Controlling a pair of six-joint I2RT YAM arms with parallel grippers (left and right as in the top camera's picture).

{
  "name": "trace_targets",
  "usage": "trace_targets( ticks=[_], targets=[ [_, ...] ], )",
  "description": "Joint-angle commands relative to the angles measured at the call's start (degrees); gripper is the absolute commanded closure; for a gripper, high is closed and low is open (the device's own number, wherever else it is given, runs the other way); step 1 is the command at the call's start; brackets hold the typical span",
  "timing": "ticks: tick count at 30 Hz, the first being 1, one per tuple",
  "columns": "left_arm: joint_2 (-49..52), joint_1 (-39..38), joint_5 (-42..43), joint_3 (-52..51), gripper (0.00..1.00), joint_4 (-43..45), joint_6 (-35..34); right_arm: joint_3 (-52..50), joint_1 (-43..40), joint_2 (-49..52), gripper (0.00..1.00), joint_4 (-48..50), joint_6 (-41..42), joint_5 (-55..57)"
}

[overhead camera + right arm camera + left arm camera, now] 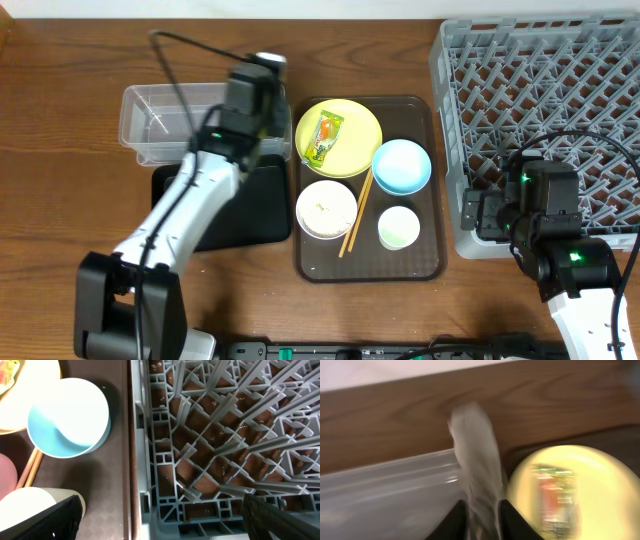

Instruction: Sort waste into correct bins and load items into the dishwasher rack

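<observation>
My left gripper [263, 76] [482, 516] is opening around a pale crumpled piece like a paper napkin [477, 450], between the clear tub [160, 122] [385, 490] and the yellow plate [345, 125] [600, 485]; that view is blurred. The snack wrapper [325, 137] [554, 495] lies on the plate. A white bowl with rice scraps [326, 208], a light-blue bowl [401, 165] [67, 417], a small white cup [399, 227] and chopsticks [357, 215] sit on the brown tray. My right gripper [482, 215] [160, 520] is open and empty over the left wall of the grey rack [545, 90] [215, 435].
The black tray [255, 215] lies under my left arm, in front of the tub. The brown serving tray [425, 262] [117, 460] sits against the rack's left side. A black cable [175, 75] arcs over the tub.
</observation>
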Motion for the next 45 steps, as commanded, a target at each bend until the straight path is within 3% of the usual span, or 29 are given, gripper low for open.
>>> trace_targets(
  ticks=[1,4,10,20,31,35,40,42,45],
  targets=[
    [1.14,3.43,-1.53,0.31,0.56,-1.01,-3.17,1.36,0.52,-0.15,0.01,-0.13,-0.39,0.39],
    [1.03,4.22,3.58,0.31,0.43,-1.51,-3.34,1.36,0.52,-0.15,0.01,-0.04,-0.39,0.42],
    [1.14,-0.13,16.35,0.28,0.43,-1.49,-3.50,1.36,0.52,-0.15,0.01,0.00,-0.39,0.42],
    [7.91,-9.88,8.57,-0.28,0.27,-0.22,11.56,1.36,0.52,-0.15,0.01,0.00,-0.39,0.39],
    [20.33,-10.47,8.59,-0.28,0.27,5.90,12.17,1.36,0.52,-0.15,0.01,-0.02,-0.37,0.39],
    [21.62,-10.54,8.61,-0.28,0.40,5.42,12.13,1.36,0.52,-0.15,0.01,-0.04,-0.37,0.39],
    [20.00,-10.88,8.61,-0.26,0.87,5.29,11.93,1.36,0.52,-0.15,0.01,-0.02,-0.37,0.39],
    [17.79,-10.88,8.61,-0.17,0.94,5.27,11.47,1.36,0.52,-0.15,0.01,-0.04,-0.39,0.39],
    [12.76,-10.88,8.57,-0.17,0.94,4.59,11.13,1.36,0.52,-0.15,0.01,-0.04,-0.39,0.39]
  ],
)
